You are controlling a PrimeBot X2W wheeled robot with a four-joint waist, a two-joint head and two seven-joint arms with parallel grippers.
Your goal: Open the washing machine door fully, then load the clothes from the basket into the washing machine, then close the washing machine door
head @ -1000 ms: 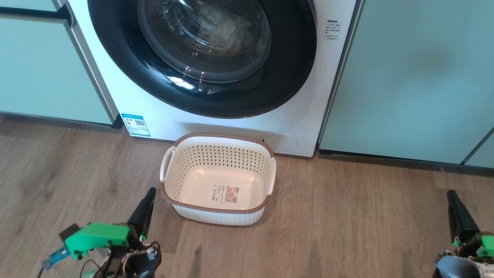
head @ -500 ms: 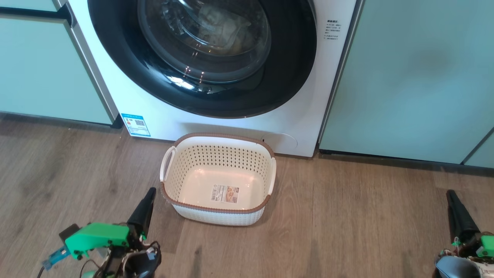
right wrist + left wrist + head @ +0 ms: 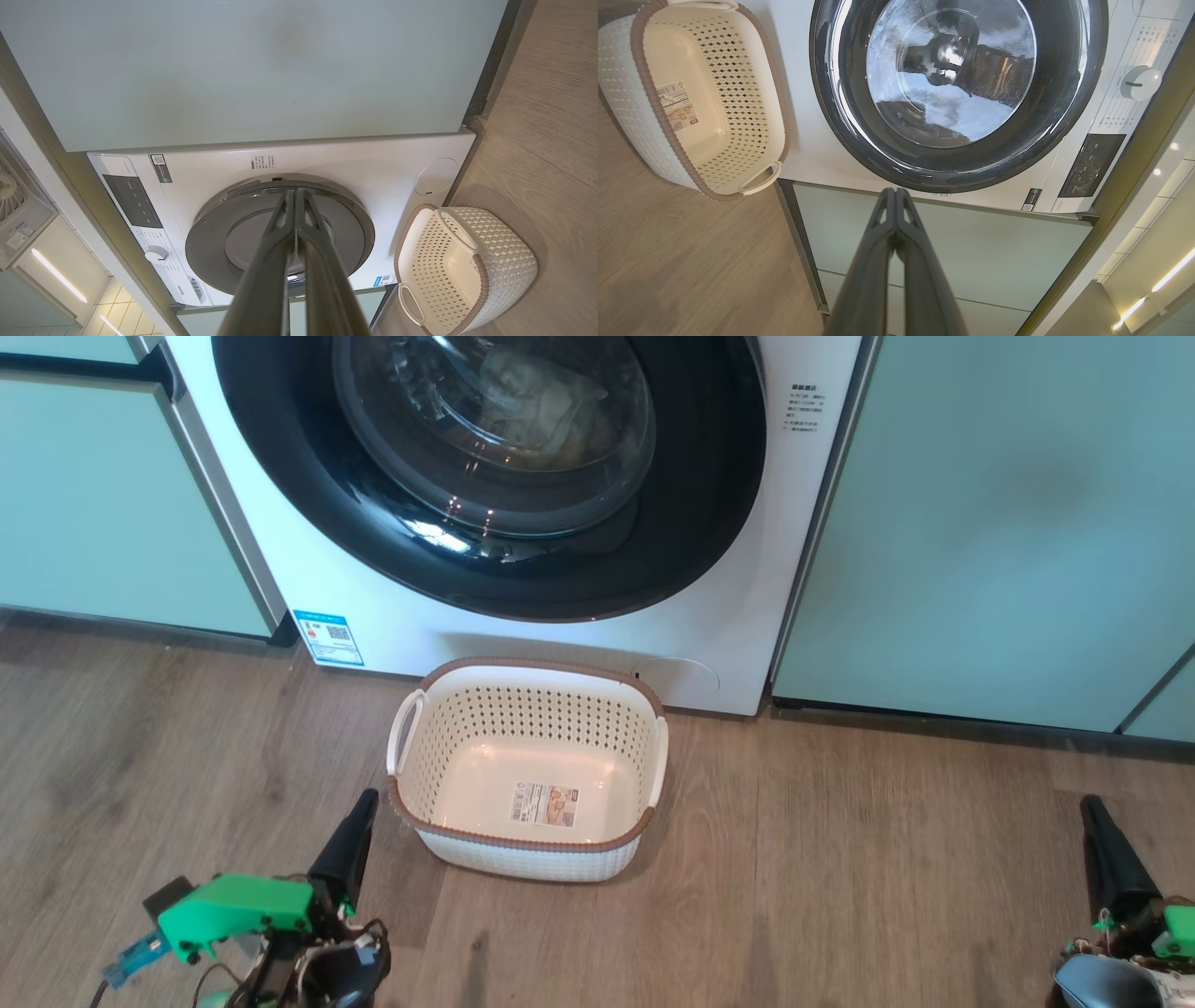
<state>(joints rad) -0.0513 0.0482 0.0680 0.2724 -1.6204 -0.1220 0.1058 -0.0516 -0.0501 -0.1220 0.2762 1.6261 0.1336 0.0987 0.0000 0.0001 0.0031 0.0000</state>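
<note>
The white washing machine [image 3: 579,644] stands between cabinets, and its round black-rimmed door [image 3: 280,467] lies flat against its front. Pale clothes [image 3: 537,406] show faintly behind the door's glass bowl. On the floor before the machine sits the white basket [image 3: 644,775] with a brown rim, holding nothing but the label on its floor. My left gripper [image 3: 359,812] is shut, low and just left of the basket. My right gripper [image 3: 1094,817] is shut too, far to the right over the floor. In the left wrist view the door [image 3: 1069,93] and basket [image 3: 780,116] lie beyond the shut fingers [image 3: 882,233].
Pale green cabinets [image 3: 990,523] flank the machine on both sides [image 3: 103,504]. Wood floor [image 3: 840,859] spreads between the basket and my right gripper. A control dial [image 3: 1139,83] and dark panel [image 3: 1090,163] sit on the machine's front.
</note>
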